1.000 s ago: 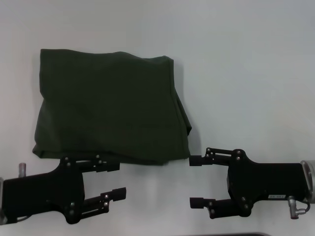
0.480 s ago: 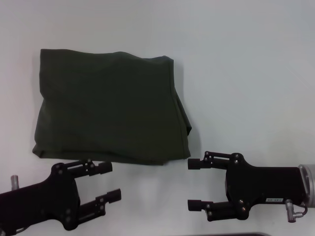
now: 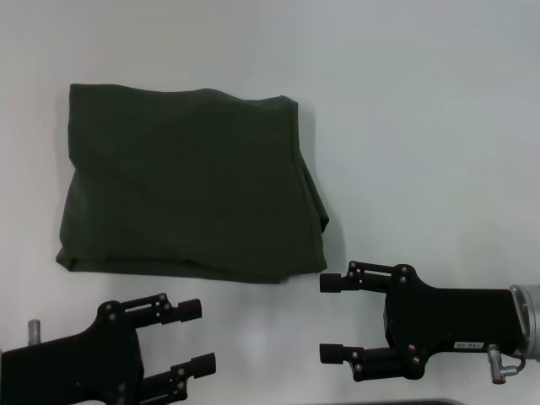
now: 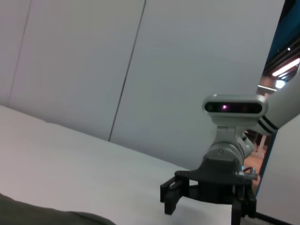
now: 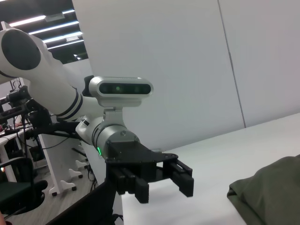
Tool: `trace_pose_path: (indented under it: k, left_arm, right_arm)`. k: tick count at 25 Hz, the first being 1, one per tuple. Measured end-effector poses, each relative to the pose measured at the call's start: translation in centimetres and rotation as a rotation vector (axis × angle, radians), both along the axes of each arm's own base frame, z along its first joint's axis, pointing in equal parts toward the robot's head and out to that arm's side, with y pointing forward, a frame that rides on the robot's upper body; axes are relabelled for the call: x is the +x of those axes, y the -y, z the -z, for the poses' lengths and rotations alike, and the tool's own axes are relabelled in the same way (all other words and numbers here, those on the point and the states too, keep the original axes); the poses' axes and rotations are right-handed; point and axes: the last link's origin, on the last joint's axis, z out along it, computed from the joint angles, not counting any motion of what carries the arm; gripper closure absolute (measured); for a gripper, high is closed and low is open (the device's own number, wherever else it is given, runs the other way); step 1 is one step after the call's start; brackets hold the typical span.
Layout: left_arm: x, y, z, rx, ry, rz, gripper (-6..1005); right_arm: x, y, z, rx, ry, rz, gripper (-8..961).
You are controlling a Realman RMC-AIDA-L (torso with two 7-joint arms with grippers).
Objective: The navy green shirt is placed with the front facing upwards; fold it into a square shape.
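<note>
Head view: navy green shirt (image 3: 190, 186) lies folded, roughly square, on the white table (image 3: 422, 126) (plain side up). Left gripper (image 3: 199, 337) below its near edge, fingers spread, holding nothing; right gripper (image 3: 329, 319) off the near right corner — also spread, clear of cloth.

Left wrist view: right gripper (image 4: 206, 206) opposite, shirt edge at the frame's border.

Right wrist view: left gripper (image 5: 161, 182) spread; shirt corner (image 5: 272, 192) nearby.

Navy green shirt (image 3: 186, 194): plain dark olive, no print showing. Table (image 3: 422, 126): flat pale grey-white. Left gripper (image 3: 198, 337) and right gripper (image 3: 331, 319): matte black with small silver screws.
</note>
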Motion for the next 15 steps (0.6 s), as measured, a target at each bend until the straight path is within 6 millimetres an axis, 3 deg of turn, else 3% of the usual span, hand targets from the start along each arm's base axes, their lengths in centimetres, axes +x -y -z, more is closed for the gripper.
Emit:
trace_pose_path:
  k: [15]
  left_arm:
    - [-0.05,-0.25,0.09,-0.004,-0.008,-0.007,322]
  right_arm:
    - [0.01,0.01,0.04,-0.005,0.005,-0.004,115]
